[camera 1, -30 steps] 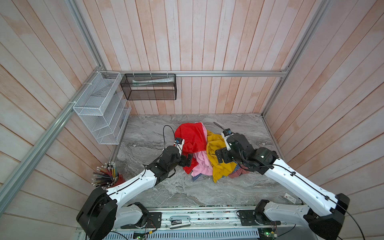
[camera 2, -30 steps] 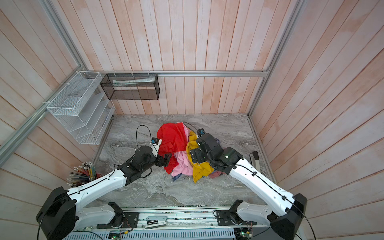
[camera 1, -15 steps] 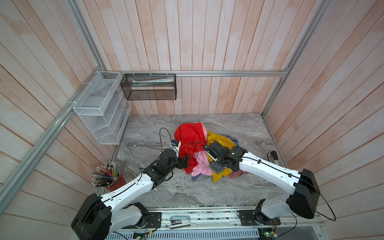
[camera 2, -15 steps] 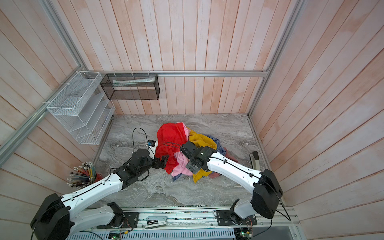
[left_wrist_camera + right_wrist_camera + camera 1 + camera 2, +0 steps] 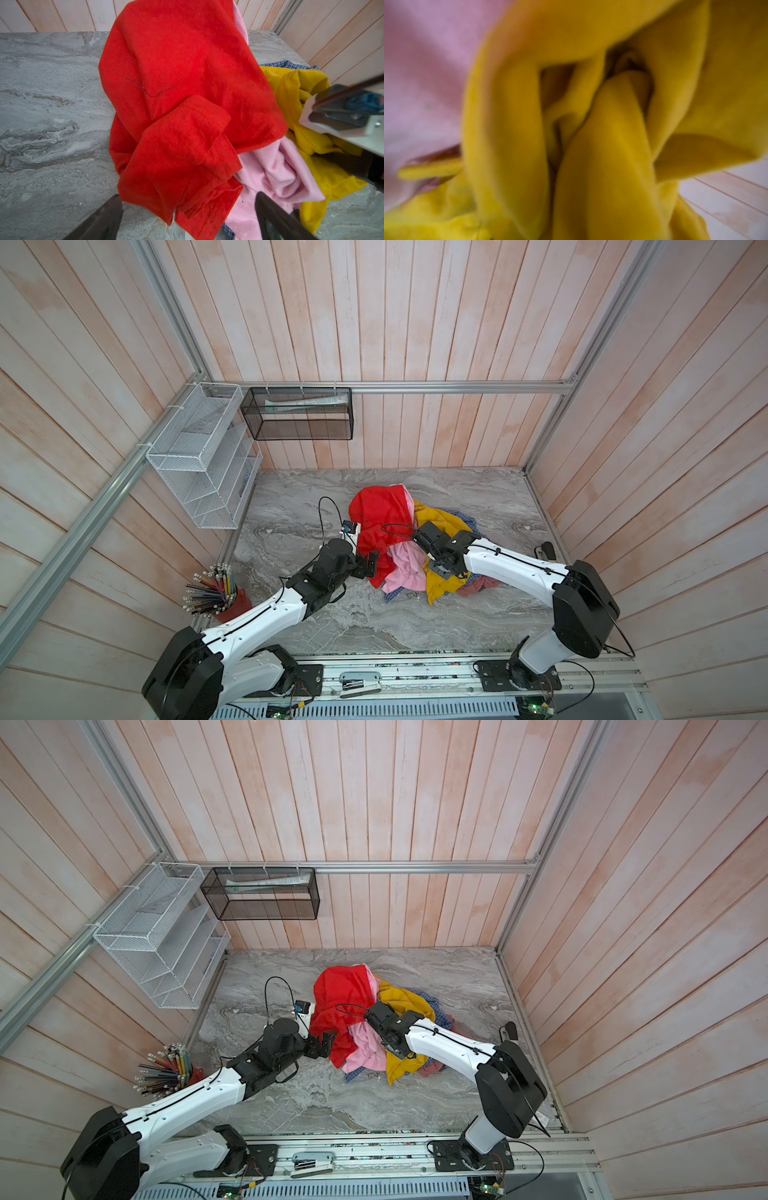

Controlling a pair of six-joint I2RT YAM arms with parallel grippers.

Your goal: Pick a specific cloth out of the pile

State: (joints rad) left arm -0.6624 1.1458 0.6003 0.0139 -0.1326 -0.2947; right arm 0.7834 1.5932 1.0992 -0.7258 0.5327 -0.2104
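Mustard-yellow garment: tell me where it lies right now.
In a top view the mustard-yellow garment lies mid-table, directly right of the pink garment, with the blue checked cloth peeking out on its other side.

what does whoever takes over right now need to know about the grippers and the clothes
Left gripper: jaws open, empty, at the edge of the red garment.
Right gripper: down in the yellow cloth. Its wrist view shows only bunched yellow folds with the jaws hidden, so the grip is unconfirmed.
Things: the yellow cloth lies in the pile on the table, beside the pink garment.
Done: right gripper is on the target cloth.
Left: confirm the grip, then lift the yellow cloth clear of the pile.
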